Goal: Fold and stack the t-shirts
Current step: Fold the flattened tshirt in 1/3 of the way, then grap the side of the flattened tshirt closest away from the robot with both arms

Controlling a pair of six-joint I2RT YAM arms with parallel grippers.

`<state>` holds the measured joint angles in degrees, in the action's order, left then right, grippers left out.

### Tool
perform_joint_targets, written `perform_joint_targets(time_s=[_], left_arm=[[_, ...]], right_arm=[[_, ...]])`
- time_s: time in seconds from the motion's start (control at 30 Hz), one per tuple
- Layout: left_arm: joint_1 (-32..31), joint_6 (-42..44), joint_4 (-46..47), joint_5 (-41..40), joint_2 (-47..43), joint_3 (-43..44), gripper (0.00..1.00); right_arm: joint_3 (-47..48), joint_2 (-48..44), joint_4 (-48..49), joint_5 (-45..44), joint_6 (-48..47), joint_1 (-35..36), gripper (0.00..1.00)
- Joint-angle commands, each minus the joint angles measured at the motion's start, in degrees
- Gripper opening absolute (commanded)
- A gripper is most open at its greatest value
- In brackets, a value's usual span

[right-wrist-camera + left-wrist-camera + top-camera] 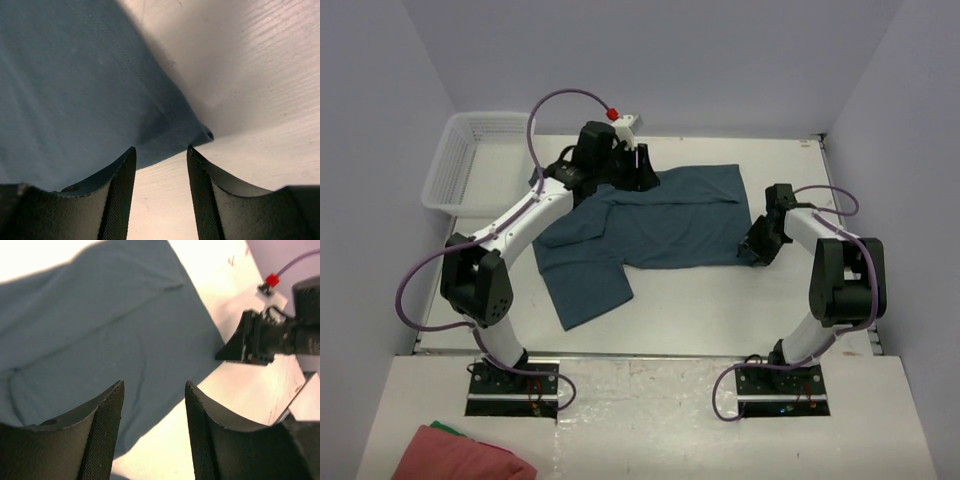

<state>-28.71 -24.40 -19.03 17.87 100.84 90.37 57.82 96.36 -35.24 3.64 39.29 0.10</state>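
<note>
Blue t-shirt [665,225] lies spread on the surface [720,310]. Left gripper [154,390] hovers released over its far edge; right gripper [161,152], also released, sits at the near right corner, cloth just ahead.

The left arm reaches far forward, its left gripper [639,174] angled down, fingers [106,412] held apart. The right arm folds at the elbow, right gripper [753,246] low, fingers [118,185] also spread
</note>
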Motion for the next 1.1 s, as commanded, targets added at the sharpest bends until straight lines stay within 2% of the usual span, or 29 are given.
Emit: perform_joint_targets(time_s=[0.0,0.53,0.63,0.73,0.77,0.8,0.9,1.07], left_arm=[[-1.1,0.4,0.0,-3.4,-1.6,-4.8,0.54],[-2.5,1.2,2.1,-3.1,-8.4,-12.1,0.54],[-2.5,1.3,2.7,-3.8,-11.0,-14.6,0.54],[-2.5,1.5,2.8,-4.7,-13.0,-16.5,0.54],[-2.5,1.4,2.7,-4.9,-13.6,-17.1,0.54],[-2.5,1.0,2.7,-5.9,-15.0,-18.5,0.54],[-2.6,1.0,2.3,-7.7,-17.1,-21.5,0.54],[-3.0,1.4,1.7,-8.3,-22.3,-25.8,0.54]], right_arm=[[1.9,-0.3,-2.4,-3.2,1.0,-1.5,0.47],[2.7,0.9,-5.8,-6.6,0.6,-1.6,0.46],[3.3,1.6,-6.6,-6.5,0.8,-1.6,0.42],[4.0,2.0,-6.9,-6.9,1.0,-1.5,0.32],[4.3,2.3,-7.1,-7.1,0.9,-1.6,0.24],[5.0,2.8,-7.5,-7.2,0.9,-1.6,0.22],[5.7,3.3,-7.8,-7.9,0.8,-1.6,0.22],[6.8,4.2,-8.0,-8.3,0.5,-1.6,0.31]])
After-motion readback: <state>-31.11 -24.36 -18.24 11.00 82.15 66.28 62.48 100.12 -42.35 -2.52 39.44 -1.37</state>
